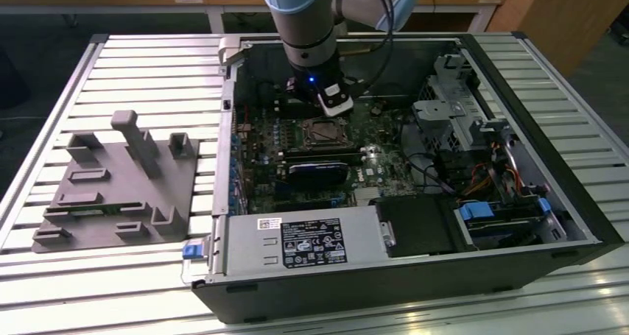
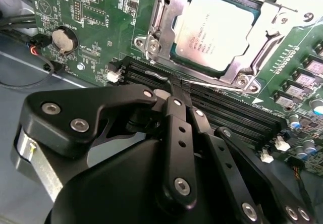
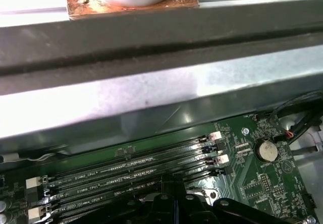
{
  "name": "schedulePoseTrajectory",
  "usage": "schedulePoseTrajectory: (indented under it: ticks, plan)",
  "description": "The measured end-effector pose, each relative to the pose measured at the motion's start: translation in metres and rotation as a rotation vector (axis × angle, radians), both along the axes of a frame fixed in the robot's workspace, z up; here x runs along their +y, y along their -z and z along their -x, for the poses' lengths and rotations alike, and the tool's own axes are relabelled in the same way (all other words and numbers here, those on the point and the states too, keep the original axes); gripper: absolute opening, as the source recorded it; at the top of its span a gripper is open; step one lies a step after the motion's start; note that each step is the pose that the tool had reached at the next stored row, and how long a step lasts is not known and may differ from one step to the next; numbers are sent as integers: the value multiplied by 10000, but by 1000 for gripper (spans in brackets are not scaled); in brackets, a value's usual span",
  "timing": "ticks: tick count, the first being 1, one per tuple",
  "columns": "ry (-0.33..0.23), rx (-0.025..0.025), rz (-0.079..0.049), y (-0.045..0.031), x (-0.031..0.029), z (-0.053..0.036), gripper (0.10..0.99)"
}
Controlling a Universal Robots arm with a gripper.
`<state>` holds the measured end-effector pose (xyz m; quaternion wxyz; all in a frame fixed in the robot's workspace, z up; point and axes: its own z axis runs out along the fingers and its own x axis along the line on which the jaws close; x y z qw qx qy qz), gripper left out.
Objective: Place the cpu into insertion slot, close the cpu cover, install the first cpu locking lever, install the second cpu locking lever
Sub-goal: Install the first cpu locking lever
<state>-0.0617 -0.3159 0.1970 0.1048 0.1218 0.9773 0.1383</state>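
The cpu (image 2: 217, 32), a square chip with a dull grey top, lies in the insertion slot (image 1: 325, 132) on the green board. The silver cpu cover (image 2: 151, 42) lies flat around it, its window framing the chip. A thin silver locking lever (image 2: 222, 86) runs along the socket edge nearest the memory slots. My gripper (image 2: 174, 94) is shut, its tips right at that lever's end, just beside the socket. In the exterior view the gripper (image 1: 334, 107) hangs over the socket's far edge inside the open case. In the first wrist view its fingers (image 3: 175, 204) are pressed together above the memory slots.
Long black memory slots (image 2: 227, 113) lie beside the socket, and a coin battery (image 2: 64, 40) sits on the board. The case walls, a drive cage (image 1: 457, 107), cables (image 1: 491, 177) and a power supply (image 1: 305, 243) surround the board. A grey fixture (image 1: 118, 184) stands on the table at the exterior view's left.
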Motion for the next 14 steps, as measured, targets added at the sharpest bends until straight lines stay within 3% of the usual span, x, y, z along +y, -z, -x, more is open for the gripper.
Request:
schedulePoseTrajectory:
  ticks: [14]
  plan:
    - [236,3,9,70,-1,1,106]
